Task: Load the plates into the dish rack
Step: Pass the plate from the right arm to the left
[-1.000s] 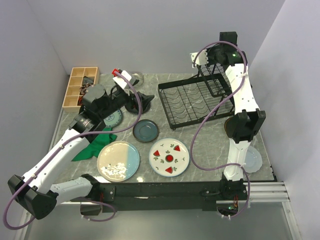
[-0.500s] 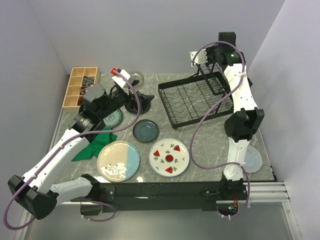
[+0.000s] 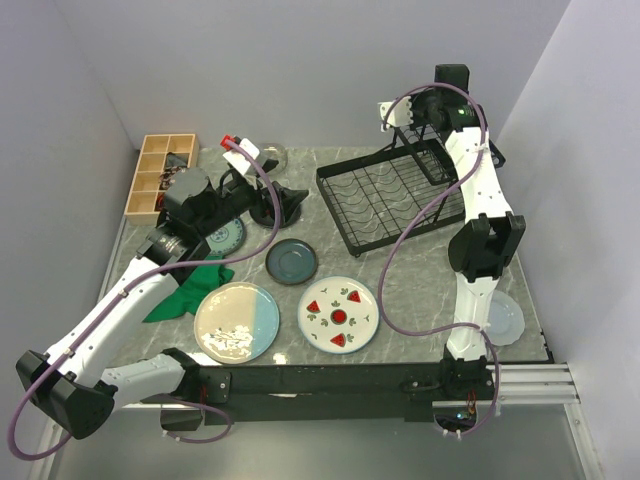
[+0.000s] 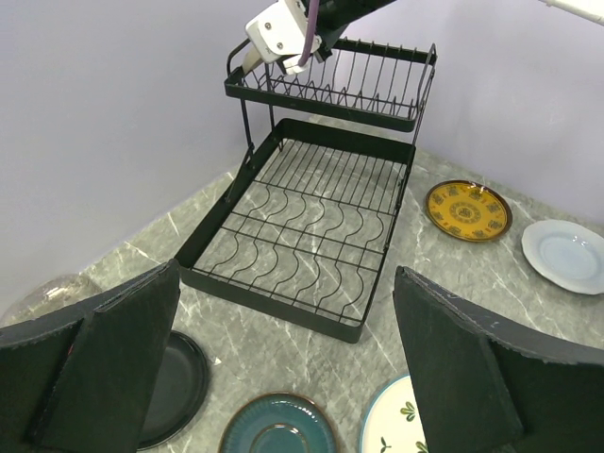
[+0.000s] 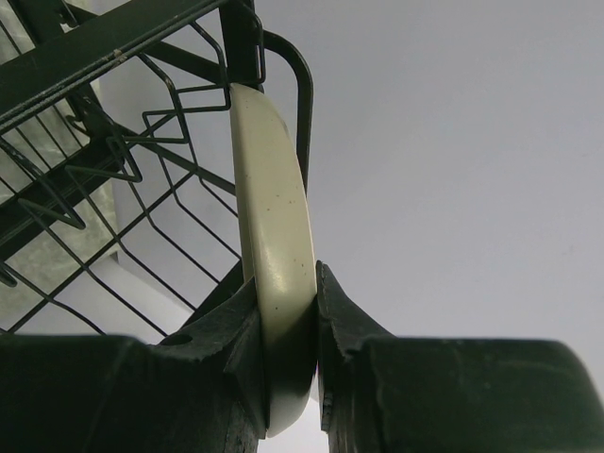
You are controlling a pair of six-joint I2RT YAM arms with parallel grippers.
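Right wrist cam: right claw (image 5: 286, 326) pinched tight on rim of cream plate (image 5: 272, 189), plate edge-up at top tier of dish rack (image 5: 104, 52). Left claw (image 4: 283, 359) wide open, nothing in it. Other plates (image 3: 338, 314) flat on table (image 3: 430, 300). Plate prob ceramic: stiff, slick glaze, chips easy. Rim grip's fine imo, just ease it btwn wires.

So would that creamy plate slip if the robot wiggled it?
Maybe. The cream plate looks smooth and shiny, and the right fingers pinch only its rim, so it could slide. It looks hard and stiff, so it probably won't bend, but it might chip against the dish rack wires beside it.
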